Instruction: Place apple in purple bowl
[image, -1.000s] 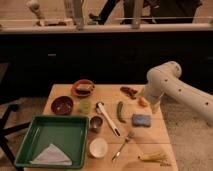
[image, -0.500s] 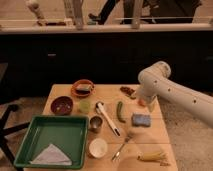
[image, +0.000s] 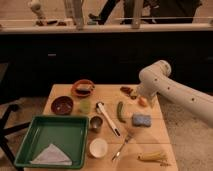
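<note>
The small round orange-red apple (image: 143, 102) lies just beneath the white arm's gripper (image: 140, 96), which is open and empty. The shallow maroon-purple bowl (image: 62, 105) stands well apart, not yet filled.

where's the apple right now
In the camera view the apple sits near the right far edge of the table, right under the gripper, between the dark red-brown cluster and the blue sponge.
</note>
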